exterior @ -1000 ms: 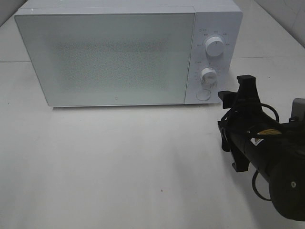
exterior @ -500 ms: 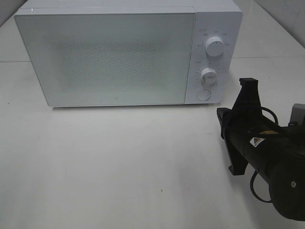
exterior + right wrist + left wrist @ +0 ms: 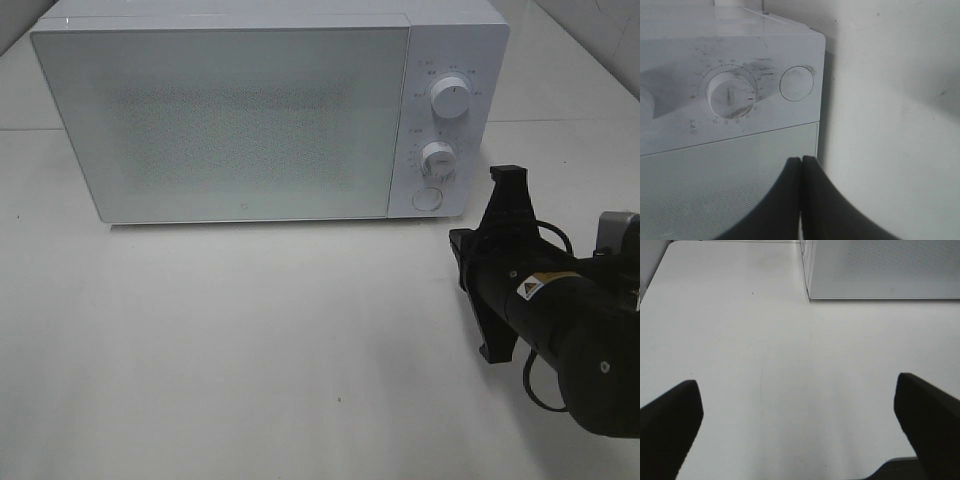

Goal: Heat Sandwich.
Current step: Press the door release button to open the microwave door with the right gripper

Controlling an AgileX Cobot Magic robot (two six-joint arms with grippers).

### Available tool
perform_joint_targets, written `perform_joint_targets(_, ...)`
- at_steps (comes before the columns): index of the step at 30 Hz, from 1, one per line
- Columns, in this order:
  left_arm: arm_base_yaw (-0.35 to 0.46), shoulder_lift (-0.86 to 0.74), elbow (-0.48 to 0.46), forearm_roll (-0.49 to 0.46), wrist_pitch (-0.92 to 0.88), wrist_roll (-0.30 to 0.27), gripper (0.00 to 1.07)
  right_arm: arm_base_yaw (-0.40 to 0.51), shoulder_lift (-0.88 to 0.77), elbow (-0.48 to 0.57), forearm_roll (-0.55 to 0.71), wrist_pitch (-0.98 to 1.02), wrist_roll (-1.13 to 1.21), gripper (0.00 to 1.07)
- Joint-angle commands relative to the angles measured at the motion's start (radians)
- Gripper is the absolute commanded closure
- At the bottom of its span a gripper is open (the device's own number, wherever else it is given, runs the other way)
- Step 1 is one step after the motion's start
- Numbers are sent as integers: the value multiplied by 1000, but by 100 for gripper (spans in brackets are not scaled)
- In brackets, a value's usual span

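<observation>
fingers (image 3: 782,205) of the right gripper (image 3: 801,161) are pressed flat together with nothing between them. a second ago they stood apart, one of them reaching toward the control panel; now they make one dark blade. the sandwich shows in no view, so its place cannot be told. it may sit behind the frosted door (image 3: 225,120), which is closed now as it was a second ago and cannot be seen through.

the right gripper's tip (image 3: 508,180) hangs just right of the microwave (image 3: 240,30), near the panel's lower corner but touching nothing. since the earlier frame it has barely moved, if anything a little closer to the round button (image 3: 427,198). in the right wrist view the closed tip points at the door's edge below the lower dial (image 3: 731,95) and the button (image 3: 796,83). the upper dial (image 3: 451,98) and lower dial (image 3: 436,158) look unmoved.

the left gripper (image 3: 796,382) is spread wide, its two dark fingers (image 3: 670,425) at either edge of its wrist view. it holds nothing, over the bare white table (image 3: 740,315), with the microwave's front corner ahead.
</observation>
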Motion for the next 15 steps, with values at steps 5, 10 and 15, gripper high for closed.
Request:
perform_joint_targets(5, 4, -15, 1, -8, -4, -3, 7, -78, 63, -71, -127, 25, 38, 107)
perform_joint_targets(10, 4, -15, 1, -8, -4, -3, 7, -128, 104, -123, -183, 56, 46, 107)
perform_joint_targets(15, 4, -15, 1, -8, -4, -3, 7, -180, 151, -188, -236, 93, 56, 107)
